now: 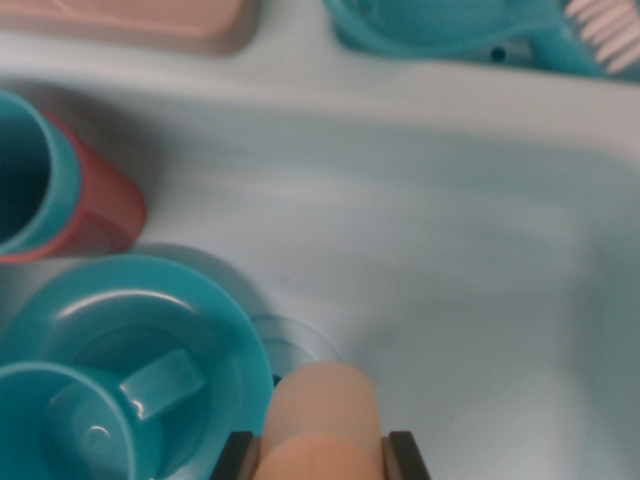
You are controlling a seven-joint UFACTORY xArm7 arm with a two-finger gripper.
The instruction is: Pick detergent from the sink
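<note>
Gripper [322,455] fingers were seen closed against a peach-coloured detergent bottle [322,420] at 6 o'clock, low over the sink [450,250]. A slip was judged possible — the rounded body was pinched only at its sides — and the teal plate [130,330] at 8 o'clock could be knocked.

End effector [322,455] — dark, squared fingertips [231,456]

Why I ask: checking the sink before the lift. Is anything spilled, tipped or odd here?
No spill shows. The peach detergent bottle sits between the gripper fingers. A teal cup rests on the teal plate. The picture is blurred, so fine damage cannot be judged.
</note>
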